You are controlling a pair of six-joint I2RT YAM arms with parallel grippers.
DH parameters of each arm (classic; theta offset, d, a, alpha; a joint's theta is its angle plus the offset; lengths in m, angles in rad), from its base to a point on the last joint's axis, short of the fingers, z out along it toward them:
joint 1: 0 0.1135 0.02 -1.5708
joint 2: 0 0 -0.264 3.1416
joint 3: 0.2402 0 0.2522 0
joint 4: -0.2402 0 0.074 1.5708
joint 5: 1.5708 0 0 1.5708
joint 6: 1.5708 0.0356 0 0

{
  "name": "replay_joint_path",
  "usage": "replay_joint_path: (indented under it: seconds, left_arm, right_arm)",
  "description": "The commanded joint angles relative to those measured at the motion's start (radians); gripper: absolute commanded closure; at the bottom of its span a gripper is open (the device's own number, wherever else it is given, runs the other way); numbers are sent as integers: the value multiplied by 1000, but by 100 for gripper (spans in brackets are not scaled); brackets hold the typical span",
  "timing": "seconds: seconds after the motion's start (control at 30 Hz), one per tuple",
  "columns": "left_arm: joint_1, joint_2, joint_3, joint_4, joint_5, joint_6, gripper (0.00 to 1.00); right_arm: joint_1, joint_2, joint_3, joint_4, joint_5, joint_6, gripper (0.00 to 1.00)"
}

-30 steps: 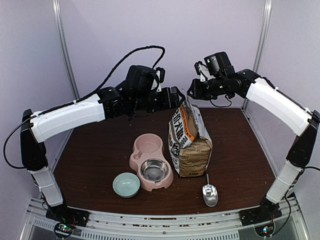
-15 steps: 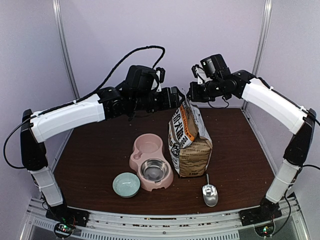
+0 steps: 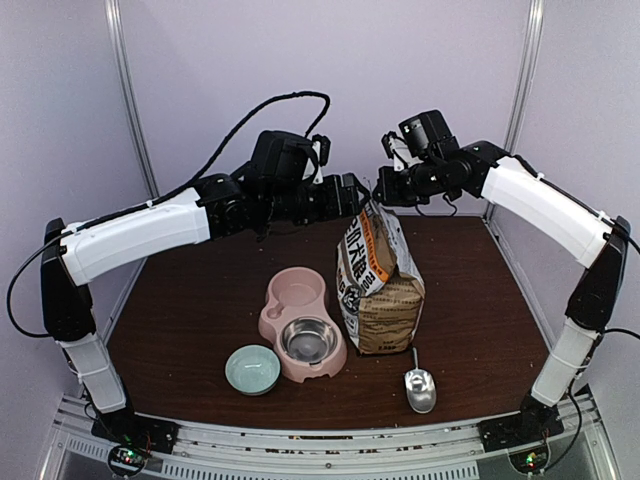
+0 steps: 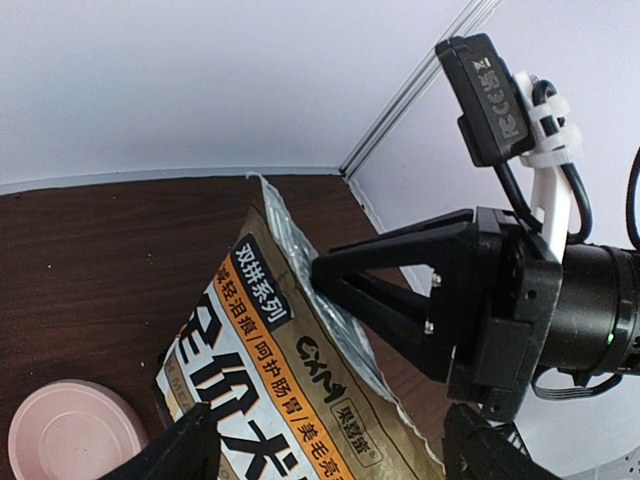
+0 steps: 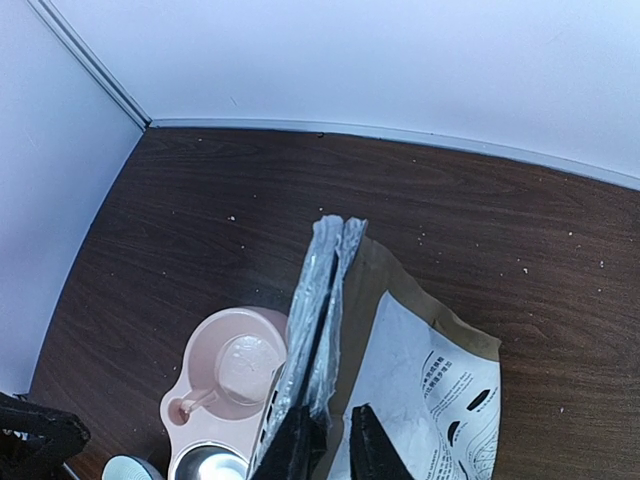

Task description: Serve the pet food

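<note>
Your left arm (image 3: 140, 235) comes in from the left of the overhead view and reaches toward the middle. Its tip ends at the upper left edge of the bag (image 3: 380, 290). In the left wrist view the left fingers (image 4: 185, 452) are spread wide, one at each lower corner of the frame. The bag's printed face lies between them, but you cannot tell whether either one touches it.

On the worktop (image 3: 200, 300), lower left of centre, a small pale green bowl (image 3: 252, 369) sits just beside the pink double bowl (image 3: 300, 300). The double bowl's near compartment holds a steel cup (image 3: 308, 340).

The bag stands upright just right of the double bowl, its top leaning a little to the left. Its silver seam (image 5: 322, 300) is parted along the top. The pet food does not show in any view, so you cannot tell where it lies.

A metal scoop (image 3: 420, 388) lies at the lower right of the bag, near it but apart.

Your right arm (image 3: 545, 205) reaches in from the right, its tip at the bag's top. In the right wrist view the right fingers (image 5: 375, 450) stand close together with a thin gap, right at the near end of the seam. You cannot tell whether they are pinching it.
</note>
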Motion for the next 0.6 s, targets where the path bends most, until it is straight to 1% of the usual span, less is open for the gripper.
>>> replay_joint_path:
  seconds: [0.0,0.57]
  left_arm:
    - [5,-12,-7,38,9,3,20]
    - [5,-14,-12,40,13,-3,20]
  right_arm:
    - [-4,13,5,-36,-35,-15,83]
    - [15,13,4,-57,-78,-25,80]
